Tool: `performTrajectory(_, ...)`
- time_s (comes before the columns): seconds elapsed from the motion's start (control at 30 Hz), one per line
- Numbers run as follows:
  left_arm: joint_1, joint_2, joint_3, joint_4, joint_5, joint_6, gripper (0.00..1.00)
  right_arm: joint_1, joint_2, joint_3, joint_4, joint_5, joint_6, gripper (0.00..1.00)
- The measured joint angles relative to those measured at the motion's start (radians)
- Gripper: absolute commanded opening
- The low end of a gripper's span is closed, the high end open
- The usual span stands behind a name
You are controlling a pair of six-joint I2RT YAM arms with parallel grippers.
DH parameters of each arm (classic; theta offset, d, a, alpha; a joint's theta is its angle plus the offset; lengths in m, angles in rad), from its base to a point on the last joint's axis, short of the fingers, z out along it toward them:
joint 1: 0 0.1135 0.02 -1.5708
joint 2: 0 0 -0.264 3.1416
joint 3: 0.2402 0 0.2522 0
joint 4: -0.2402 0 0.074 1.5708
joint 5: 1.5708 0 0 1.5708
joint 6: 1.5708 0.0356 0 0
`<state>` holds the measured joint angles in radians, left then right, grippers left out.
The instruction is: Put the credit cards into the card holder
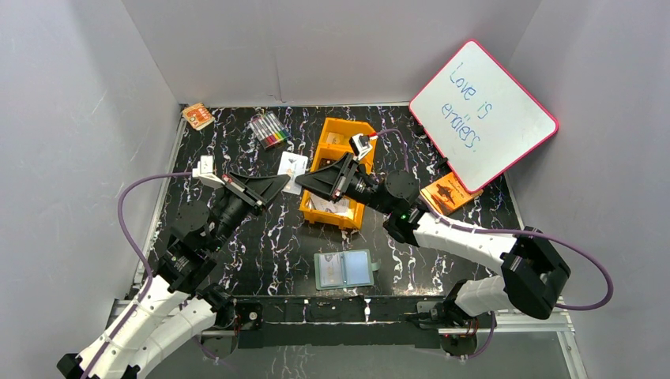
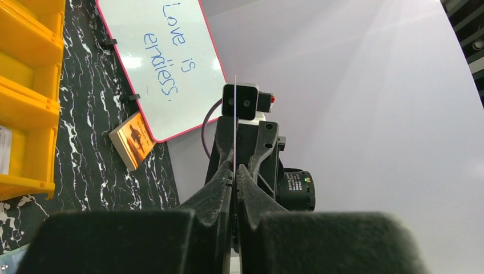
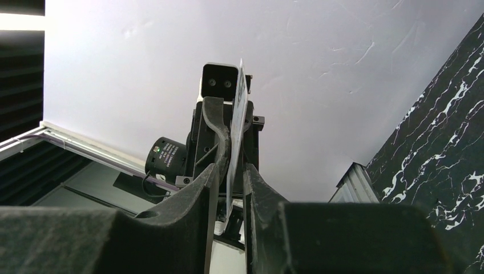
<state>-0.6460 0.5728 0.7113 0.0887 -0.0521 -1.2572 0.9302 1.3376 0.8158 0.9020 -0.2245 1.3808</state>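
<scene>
- left gripper (image 2: pixel 234 174) clenched on one credit card (image 3: pixel 238 114), edge-on in mid-air, likely for handover
- right gripper (image 3: pixel 231 171) straddles the same card; grip cannot tell
- card holder (image 1: pixel 345 270) lies open on worktop (image 1: pixel 261 245) between the arm bases, pockets up, ready for the card

tight at mid-table, roomy along the near edge

blocked at centre by the left gripper (image 1: pixel 284 181) and right gripper (image 1: pixel 300 180), nose to nose above the mat with one credit card (image 1: pixel 294 162) between their tips. hemmed just behind the right gripper by the orange tray (image 1: pixel 328 219), itself crossed by the right arm. open over the black mat (image 1: pixel 261 253) between the two arms, down to the card holder (image 1: pixel 345 270), flat and unfolded near the front edge and reachable from straight above. closed off far right by the tilted whiteboard (image 1: pixel 482 114) and the orange booklet (image 1: pixel 449 193) at its lower edge. narrowed at the back left by the markers (image 1: pixel 270 130) and a small orange box (image 1: pixel 197 116). boxed in on three sides by grey walls (image 1: pixel 79 118).
</scene>
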Motion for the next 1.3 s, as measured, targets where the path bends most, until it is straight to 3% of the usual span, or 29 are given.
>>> performTrajectory(0.17,0.0,-0.001,-0.001,0.0,0.0,-0.006,0.0,0.001,0.0,0.0,0.001,0.006,-0.006,0.0)
performTrajectory(0.2,0.0,-0.001,-0.001,0.0,0.0,-0.007,0.02,0.001,0.0,0.0,0.002,0.007,-0.008,0.0)
performTrajectory(0.3,0.0,-0.001,-0.001,-0.001,0.001,0.002,0.57,0.001,-0.003,-0.001,0.0,0.01,-0.016,0.0)
performTrajectory(0.37,0.0,0.0,0.012,-0.048,0.0,0.015,0.76,-0.002,-0.027,-0.005,-0.05,0.009,-0.049,0.0)
performTrajectory(0.43,0.0,0.009,0.049,-0.145,-0.006,0.037,0.83,-0.009,-0.085,-0.007,-0.174,0.005,-0.106,0.0)
performTrajectory(0.63,0.0,0.085,0.214,-0.459,0.006,0.179,0.86,-0.06,-0.384,0.026,-0.77,0.061,-0.427,0.0)
performTrajectory(0.8,-0.009,0.164,0.105,-0.521,0.138,0.246,0.85,-0.073,-0.474,0.028,-1.192,0.091,-0.613,0.0)
performTrajectory(0.93,-0.122,0.251,-0.015,-0.532,0.154,0.239,0.85,-0.074,-0.494,-0.081,-1.366,0.082,-0.649,0.0)
performTrajectory(1.03,-0.308,0.358,-0.007,-0.522,0.088,0.224,0.84,-0.077,-0.513,-0.179,-1.431,0.054,-0.64,0.0)
performTrajectory(1.13,-0.42,0.477,0.027,-0.497,0.037,0.208,0.82,-0.08,-0.518,-0.256,-1.442,0.019,-0.616,0.0)
performTrajectory(1.3,-0.46,0.616,0.058,-0.477,-0.013,0.183,0.77,-0.086,-0.541,-0.343,-1.433,-0.016,-0.563,0.0)
